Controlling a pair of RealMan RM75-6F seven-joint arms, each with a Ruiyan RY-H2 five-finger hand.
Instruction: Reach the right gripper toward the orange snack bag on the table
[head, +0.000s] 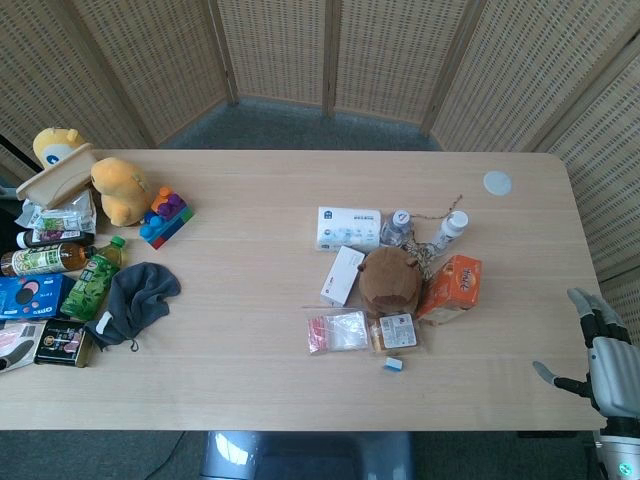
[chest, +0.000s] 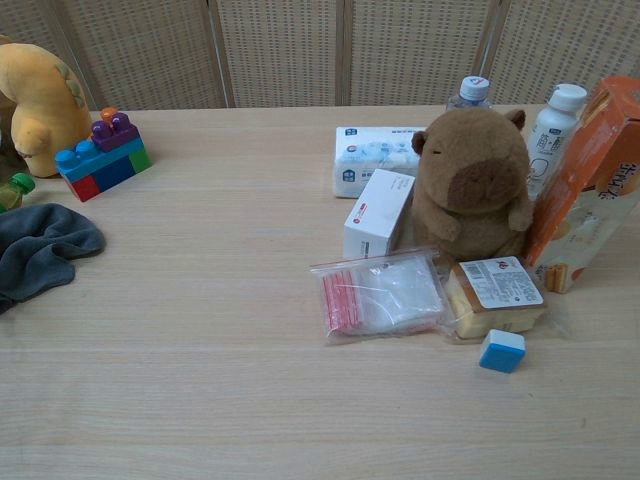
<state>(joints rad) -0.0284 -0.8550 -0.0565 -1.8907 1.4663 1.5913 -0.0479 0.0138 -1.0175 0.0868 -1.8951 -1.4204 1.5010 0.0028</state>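
The orange snack bag (head: 455, 285) stands tilted on the table, right of the brown capybara plush (head: 390, 280). In the chest view the orange snack bag (chest: 590, 185) leans at the right edge of the frame beside the plush (chest: 472, 185). My right hand (head: 598, 355) hovers at the table's right edge, well to the right of and nearer than the bag. Its fingers are spread and it holds nothing. The chest view does not show it. My left hand appears in neither view.
Around the plush lie a tissue pack (head: 348, 228), a white box (head: 343, 275), two bottles (head: 450, 230), a clear zip bag (head: 337, 331), a wrapped bread pack (head: 396, 332) and a small blue block (head: 393, 364). Toys, bottles and a grey cloth (head: 135, 300) crowd the left end.
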